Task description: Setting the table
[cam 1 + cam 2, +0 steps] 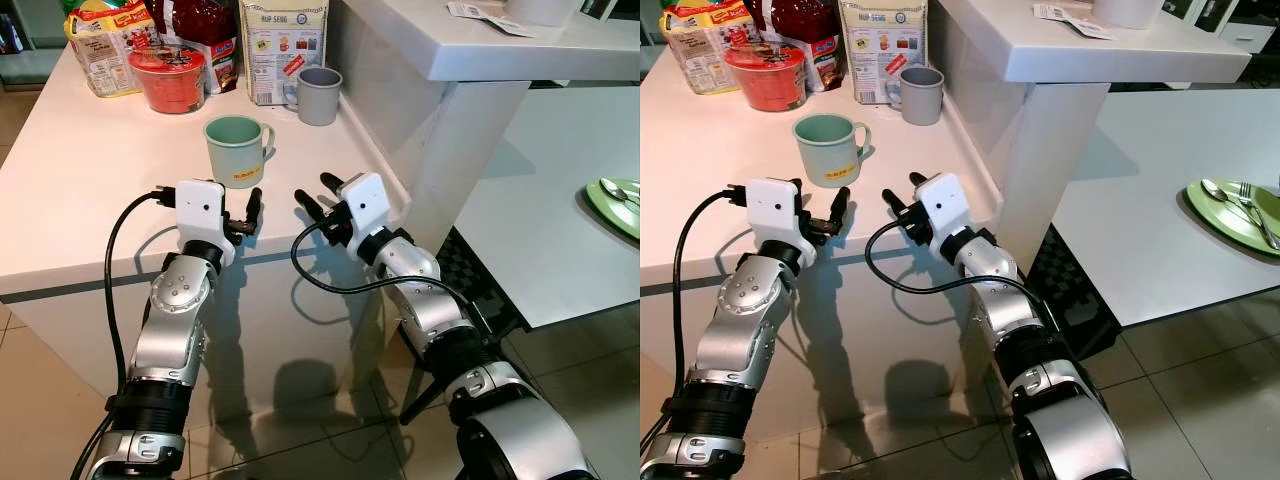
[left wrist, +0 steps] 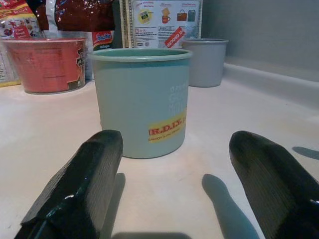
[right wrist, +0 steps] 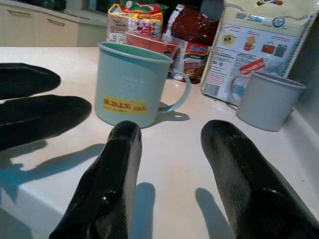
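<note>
Standing upright near the counter's [image 1: 70,190] front edge, well short of the packets along its back edge, the green mug [image 1: 236,150] with its yellow label and its handle turned toward the counter's right edge looks like the piece to lift for the table. A clean pick would probably mean sliding the left gripper [image 1: 240,212] forward until its open fingers straddle the wall, closing squarely and raising it straight, clear of the grey mug [image 1: 318,95] behind. Both silver arms reach over the front edge, the right gripper [image 1: 312,198] just beside the left, open and empty.
</note>
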Controlling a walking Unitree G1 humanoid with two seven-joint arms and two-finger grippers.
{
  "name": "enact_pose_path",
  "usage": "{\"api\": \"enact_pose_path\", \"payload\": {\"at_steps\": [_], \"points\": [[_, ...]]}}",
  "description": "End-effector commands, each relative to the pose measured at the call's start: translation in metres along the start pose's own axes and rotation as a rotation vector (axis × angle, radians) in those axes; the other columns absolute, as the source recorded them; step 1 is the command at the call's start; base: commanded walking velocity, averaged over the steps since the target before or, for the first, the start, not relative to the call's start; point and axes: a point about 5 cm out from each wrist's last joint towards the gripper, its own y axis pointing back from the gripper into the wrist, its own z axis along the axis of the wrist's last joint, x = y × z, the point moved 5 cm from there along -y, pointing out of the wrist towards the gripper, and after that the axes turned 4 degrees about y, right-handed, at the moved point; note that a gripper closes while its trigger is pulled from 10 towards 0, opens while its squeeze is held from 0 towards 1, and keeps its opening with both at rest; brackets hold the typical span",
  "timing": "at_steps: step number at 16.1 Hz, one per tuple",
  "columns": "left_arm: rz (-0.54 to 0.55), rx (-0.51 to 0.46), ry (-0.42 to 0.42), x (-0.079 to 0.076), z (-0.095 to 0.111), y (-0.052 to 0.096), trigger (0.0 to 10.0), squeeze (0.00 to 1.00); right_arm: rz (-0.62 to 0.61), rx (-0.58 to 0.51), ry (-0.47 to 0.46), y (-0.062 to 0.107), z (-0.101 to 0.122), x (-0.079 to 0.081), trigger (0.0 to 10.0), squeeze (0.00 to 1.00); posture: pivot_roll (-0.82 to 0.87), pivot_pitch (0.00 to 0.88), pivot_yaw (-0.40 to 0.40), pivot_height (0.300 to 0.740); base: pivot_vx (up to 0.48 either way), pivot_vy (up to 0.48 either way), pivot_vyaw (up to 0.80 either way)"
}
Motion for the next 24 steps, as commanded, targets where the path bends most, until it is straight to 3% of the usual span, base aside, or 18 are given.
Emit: {"api": "enact_pose_path", "payload": {"at_steps": [1, 5, 6, 7, 8, 9, 10, 11, 17, 21, 24], "points": [[-0.023, -0.004, 0.004, -0.005, 0.003, 0.0, 10.0, 0.0, -0.027, 0.014, 0.008, 0.004, -0.005, -0.007, 10.0, 0.0, 0.04, 0.0, -0.09, 0.74, 0.0, 0.0, 0.0], [-0.022, -0.012, 0.003, -0.006, 0.006, -0.001, 10.0, 0.0, -0.011, 0.058, -0.018, -0.001, -0.011, 0.002, 10.0, 0.0, 0.05, 0.0, -0.099, 0.74, 0.0, 0.0, 0.0], [-0.024, -0.014, 0.002, -0.007, 0.006, -0.001, 10.0, 0.0, -0.003, 0.06, -0.03, -0.003, -0.012, 0.005, 10.0, 0.66, 0.05, 0.0, -0.101, 0.74, 0.0, 0.0, 0.0], [-0.026, -0.015, 0.001, -0.008, 0.006, -0.001, 10.0, 0.0, 0.011, 0.057, -0.041, -0.004, -0.011, 0.008, 10.0, 0.88, 0.05, 0.0, -0.102, 0.74, 0.0, 0.0, 0.0], [-0.026, -0.015, -0.001, -0.008, 0.006, -0.001, 10.0, 0.0, 0.022, 0.051, -0.031, -0.006, -0.009, 0.011, 10.0, 1.0, 0.06, 0.0, -0.102, 0.74, 0.0, 0.0, 0.0], [-0.024, -0.016, -0.005, -0.007, 0.007, -0.002, 10.0, 0.0, 0.024, 0.042, -0.018, -0.007, -0.007, 0.012, 10.0, 0.76, 0.06, 0.0, -0.103, 0.74, 0.0, 0.0, 0.0], [-0.022, -0.016, -0.005, -0.006, 0.007, -0.002, 10.0, 0.0, 0.022, 0.037, -0.016, -0.008, -0.005, 0.012, 10.0, 0.58, 0.06, 0.0, -0.103, 0.74, 0.0, 0.0, 0.0], [-0.018, -0.018, -0.006, -0.005, 0.009, -0.002, 10.0, 0.0, 0.014, 0.019, -0.003, -0.008, -0.001, 0.01, 10.0, 0.0, 0.06, 0.0, -0.1, 0.74, 0.0, 0.0, 0.0], [-0.013, -0.018, -0.059, 0.009, 0.018, -0.012, 10.0, 0.0, -0.009, -0.043, 0.024, -0.005, 0.014, 0.0, 10.0, 0.0, 0.05, 0.0, -0.094, 0.74, 0.0, 0.0, 0.0], [-0.083, 0.068, -0.218, 0.035, 0.023, -0.028, 10.0, 0.0, -0.01, -0.066, 0.015, 0.002, 0.016, 0.005, 10.0, 0.0, 0.04, 0.0, -0.077, 0.74, 0.0, 0.0, 0.0], [-0.103, 0.088, -0.288, 0.046, 0.03, -0.038, 10.0, 0.0, -0.016, -0.065, 0.009, 0.007, 0.015, 0.006, 10.0, 0.0, 0.04, 0.0, -0.07, 0.74, 0.0, 0.0, 0.0]]}}
